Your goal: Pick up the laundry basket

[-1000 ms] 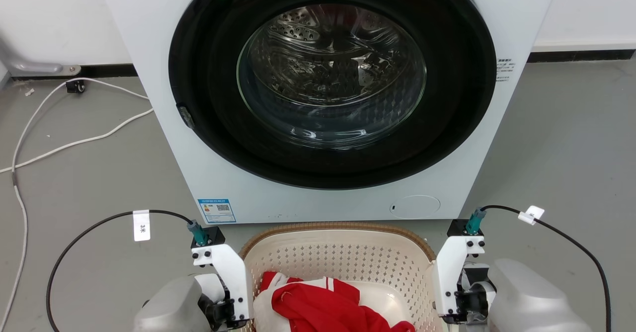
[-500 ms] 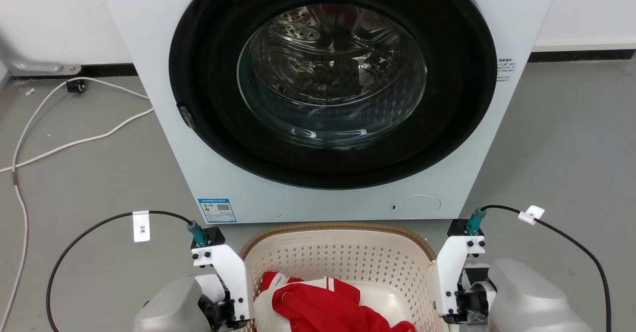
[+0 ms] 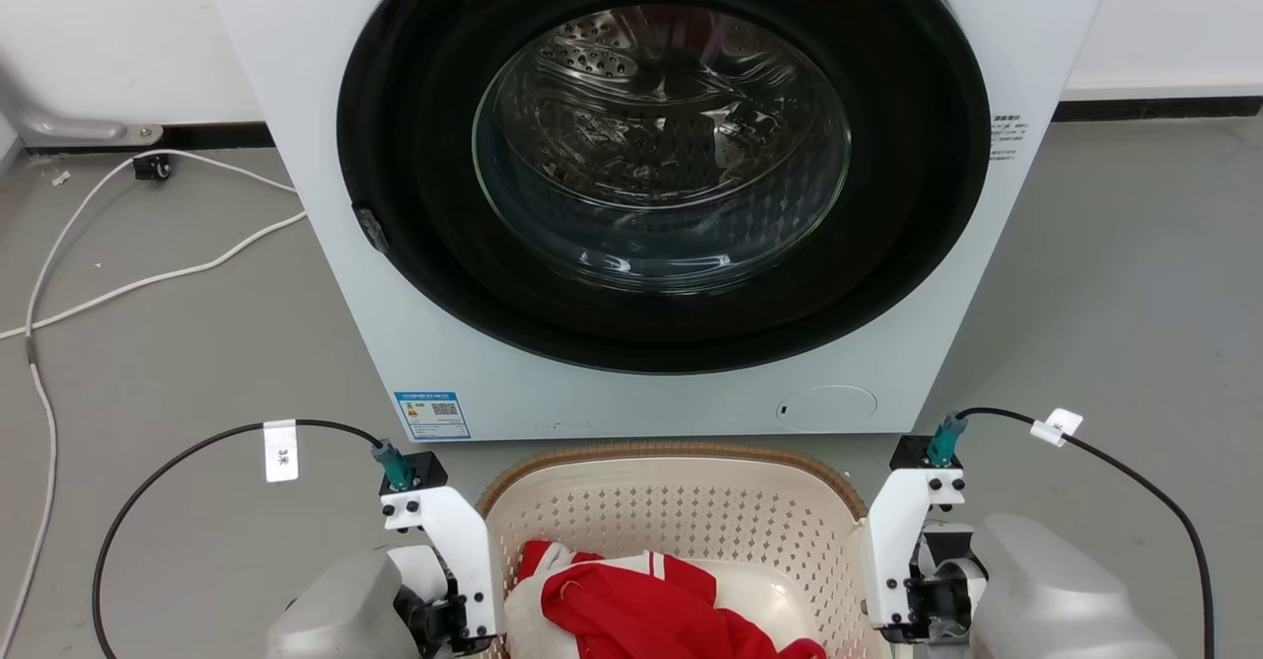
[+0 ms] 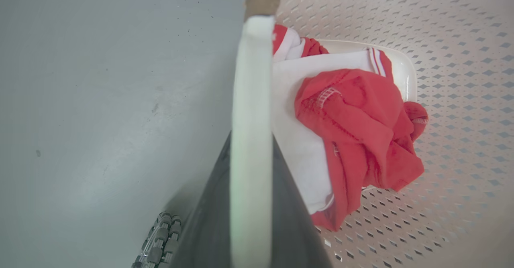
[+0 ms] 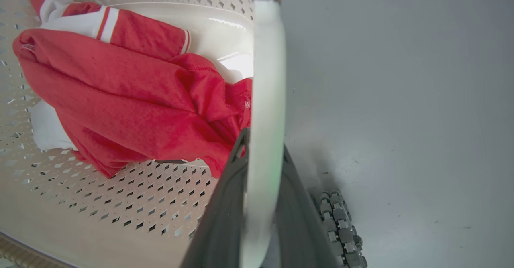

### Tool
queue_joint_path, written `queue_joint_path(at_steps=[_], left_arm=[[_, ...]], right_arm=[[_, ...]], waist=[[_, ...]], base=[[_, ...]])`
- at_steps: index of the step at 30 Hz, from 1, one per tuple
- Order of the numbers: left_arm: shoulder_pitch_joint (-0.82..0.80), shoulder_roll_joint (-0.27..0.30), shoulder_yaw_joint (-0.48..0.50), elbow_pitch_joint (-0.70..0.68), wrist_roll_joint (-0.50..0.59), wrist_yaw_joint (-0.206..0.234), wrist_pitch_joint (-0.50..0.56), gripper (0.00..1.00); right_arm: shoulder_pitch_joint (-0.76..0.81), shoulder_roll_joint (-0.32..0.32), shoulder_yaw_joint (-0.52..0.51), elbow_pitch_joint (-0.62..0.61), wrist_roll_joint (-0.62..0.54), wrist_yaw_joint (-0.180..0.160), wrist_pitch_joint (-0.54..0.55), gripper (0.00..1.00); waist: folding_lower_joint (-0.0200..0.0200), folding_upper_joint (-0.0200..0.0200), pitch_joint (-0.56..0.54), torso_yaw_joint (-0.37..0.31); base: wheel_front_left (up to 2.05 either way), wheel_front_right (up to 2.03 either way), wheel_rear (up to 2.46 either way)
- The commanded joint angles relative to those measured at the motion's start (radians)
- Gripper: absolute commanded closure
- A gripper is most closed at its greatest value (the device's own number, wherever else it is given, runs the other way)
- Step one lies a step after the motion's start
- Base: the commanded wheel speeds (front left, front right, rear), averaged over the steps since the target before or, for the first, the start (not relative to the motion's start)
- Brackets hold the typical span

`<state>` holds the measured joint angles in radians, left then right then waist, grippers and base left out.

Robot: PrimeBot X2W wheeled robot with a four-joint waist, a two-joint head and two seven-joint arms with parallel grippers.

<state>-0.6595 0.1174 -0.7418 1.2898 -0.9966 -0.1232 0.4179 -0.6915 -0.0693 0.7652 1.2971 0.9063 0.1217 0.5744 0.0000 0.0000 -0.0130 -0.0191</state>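
The cream perforated laundry basket (image 3: 671, 519) with a brown woven rim hangs off the floor just in front of the washing machine, between my two arms. Red and white clothes (image 3: 641, 610) lie in it. In the left wrist view my left gripper (image 4: 251, 143) is shut on the basket's white side handle (image 4: 251, 79), one dark finger on each side. In the right wrist view my right gripper (image 5: 263, 137) is shut the same way on the other white handle (image 5: 268, 67). The basket's near edge is cut off at the bottom of the head view.
A white front-loading washing machine (image 3: 326, 195), its round door shut, stands right behind the basket. White cables (image 3: 148, 279) run across the grey floor at the left. Black cables loop out from both wrists. Open floor lies left and right of the machine.
In the head picture the machine and floor have shifted very slightly. Both grippers and the basket keep their places relative to one another.
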Motion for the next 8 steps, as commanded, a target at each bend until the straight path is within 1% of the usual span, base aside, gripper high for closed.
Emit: queue_joint_path(at_steps=[1, 8], left_arm=[[-0.013, -0.033, -0.003, -0.016, -0.011, -0.013, -0.007, 1.00], [-0.015, -0.030, -0.010, -0.018, -0.019, -0.013, -0.005, 1.00]], right_arm=[[0.013, 0.035, -0.004, -0.015, 0.002, 0.017, 0.005, 1.00], [0.015, 0.035, -0.006, -0.015, 0.002, 0.017, 0.007, 1.00]], waist=[[0.0000, 0.0000, 0.001, 0.000], [0.0000, 0.0000, 0.003, 0.001]], base=[[0.00, 0.00, 0.00], [0.00, 0.00, 0.00]])
